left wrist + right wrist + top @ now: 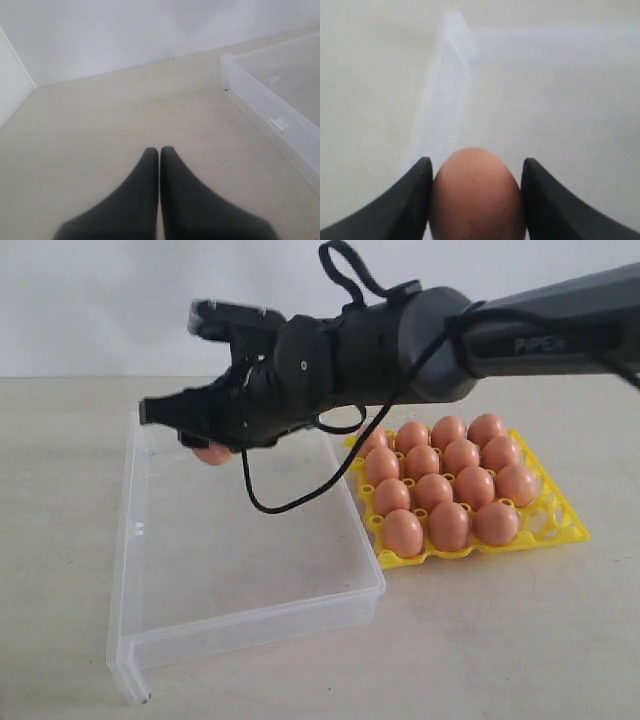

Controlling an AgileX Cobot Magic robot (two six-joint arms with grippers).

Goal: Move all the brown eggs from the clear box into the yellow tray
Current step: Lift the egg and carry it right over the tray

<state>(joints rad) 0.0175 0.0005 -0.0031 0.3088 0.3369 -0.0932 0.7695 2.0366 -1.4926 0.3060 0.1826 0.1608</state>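
My right gripper point(203, 443) reaches across over the far left corner of the clear box point(250, 625) and is shut on one brown egg point(212, 454). The right wrist view shows this egg point(477, 195) pressed between both black fingers, above the box's wall point(445, 100). I see no other egg inside the box. The yellow tray point(562, 527) lies right of the box, and several brown eggs point(450, 525) fill its cups. My left gripper point(159, 150) is shut on nothing, over bare table beside the box's outer wall point(260, 107). It does not show in the exterior view.
A black cable loop point(290, 505) hangs from the right arm over the box. A white wall point(100, 300) stands behind the beige table point(500, 650). In the left wrist view a wall corner point(20, 70) closes the table's far side.
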